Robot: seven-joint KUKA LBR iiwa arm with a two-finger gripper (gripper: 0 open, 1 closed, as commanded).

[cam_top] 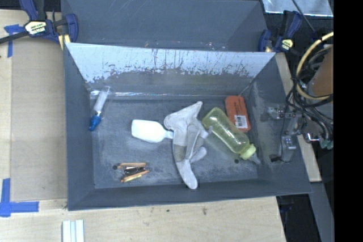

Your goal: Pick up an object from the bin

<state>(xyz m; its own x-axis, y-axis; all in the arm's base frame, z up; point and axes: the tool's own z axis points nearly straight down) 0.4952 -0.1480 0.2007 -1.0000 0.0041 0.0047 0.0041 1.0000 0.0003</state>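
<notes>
Gripper (282,144) at 3 o'clock by the bin wall (266,122); jaw state cannot be told. Nearest target: green bottle (227,132). Straddle its narrow width.

Floor (170,100) behind glove (185,132) was bare, but narrow. Just R of glove, bottle (227,132) & orange block (237,113) crowded in. Scoop (148,131) sat at its L; beyond, open floor to syringe (98,110).
</notes>
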